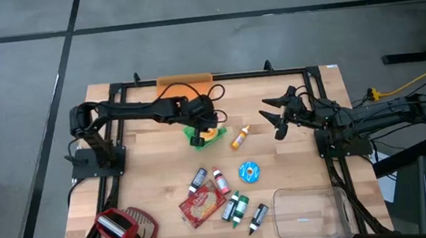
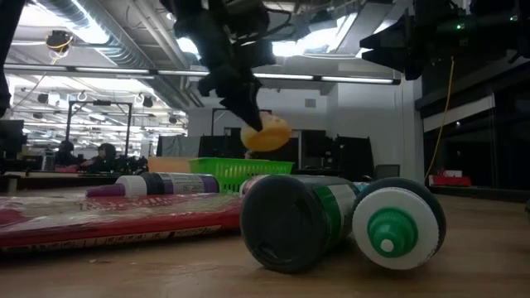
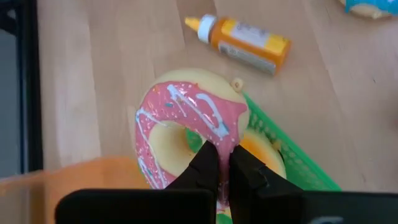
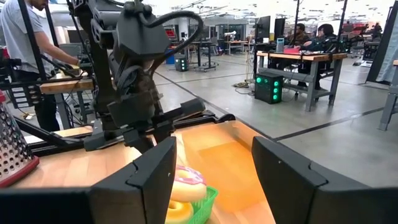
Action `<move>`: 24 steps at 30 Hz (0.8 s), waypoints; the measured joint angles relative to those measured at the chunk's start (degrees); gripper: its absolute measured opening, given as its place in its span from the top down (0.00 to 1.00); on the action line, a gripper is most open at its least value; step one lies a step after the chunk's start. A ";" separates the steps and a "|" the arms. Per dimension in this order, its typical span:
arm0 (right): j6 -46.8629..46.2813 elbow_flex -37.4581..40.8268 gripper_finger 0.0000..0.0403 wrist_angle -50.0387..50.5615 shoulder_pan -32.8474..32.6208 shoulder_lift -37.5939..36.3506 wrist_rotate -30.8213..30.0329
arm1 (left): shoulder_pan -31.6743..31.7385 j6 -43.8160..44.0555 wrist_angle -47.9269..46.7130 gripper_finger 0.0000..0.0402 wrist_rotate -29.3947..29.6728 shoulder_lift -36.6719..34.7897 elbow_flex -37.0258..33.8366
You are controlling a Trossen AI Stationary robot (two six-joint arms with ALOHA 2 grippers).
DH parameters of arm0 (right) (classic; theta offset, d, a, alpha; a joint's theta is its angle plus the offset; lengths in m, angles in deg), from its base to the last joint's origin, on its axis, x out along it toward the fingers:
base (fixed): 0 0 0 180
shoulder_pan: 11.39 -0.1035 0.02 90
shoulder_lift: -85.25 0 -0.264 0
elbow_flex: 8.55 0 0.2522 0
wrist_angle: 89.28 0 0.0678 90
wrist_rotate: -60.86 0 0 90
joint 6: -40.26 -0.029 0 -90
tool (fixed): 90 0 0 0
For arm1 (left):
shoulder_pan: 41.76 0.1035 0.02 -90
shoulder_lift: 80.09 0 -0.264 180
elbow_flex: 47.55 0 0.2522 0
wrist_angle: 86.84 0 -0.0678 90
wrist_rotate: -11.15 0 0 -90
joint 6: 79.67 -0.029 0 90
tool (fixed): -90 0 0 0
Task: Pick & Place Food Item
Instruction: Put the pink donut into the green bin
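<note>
Covering the work area is a pale wooden table (image 1: 156,180) with visible plank grain, bounded by a black metal frame and set on a grey floor marked with dark lines. Beyond it, the low view shows a workshop with exposed ceiling ducts, strip lights and benches; the right wrist view shows a person standing at a bench and others seated farther off. The left gripper (image 3: 221,163) is closed on the rim of a ring-shaped doughnut (image 3: 186,118) with glossy pink icing and thin white drizzle, held clear of the surface directly above a green mesh basket (image 1: 199,134) near the table's rear centre. An orange plastic bottle (image 1: 239,137) lies flat just beside the basket. The right gripper (image 1: 278,116) hovers near the rear right, its fingers spread and holding nothing. Toward the front lie a blue-iced doughnut (image 1: 249,172), several cylindrical bottles (image 1: 235,207) on their sides, a flat red packet (image 1: 201,206), a metal grater (image 1: 140,224) and a clear rectangular container (image 1: 312,213).
</note>
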State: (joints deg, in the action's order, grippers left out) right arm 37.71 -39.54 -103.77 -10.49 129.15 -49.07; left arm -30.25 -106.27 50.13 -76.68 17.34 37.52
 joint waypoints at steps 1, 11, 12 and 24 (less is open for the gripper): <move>0.00 0.00 0.47 -0.03 0.00 0.00 0.00 | 0.00 0.28 0.73 0.99 0.04 -0.39 -0.82; -0.70 0.00 0.47 -0.02 0.00 -0.02 -0.05 | 0.04 1.35 8.58 0.99 1.14 -1.05 -9.24; -0.72 0.00 0.47 -0.02 0.02 -0.01 -0.13 | 0.03 1.40 8.79 0.99 1.68 -1.05 -9.64; -1.26 0.00 0.47 -0.02 0.00 -0.01 -0.17 | 0.33 0.98 9.91 0.98 4.32 -0.68 -11.87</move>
State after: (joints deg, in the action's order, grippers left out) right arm 36.44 -39.54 -103.79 -10.49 129.14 -49.24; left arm -29.92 -105.29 60.03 -72.36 16.66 25.65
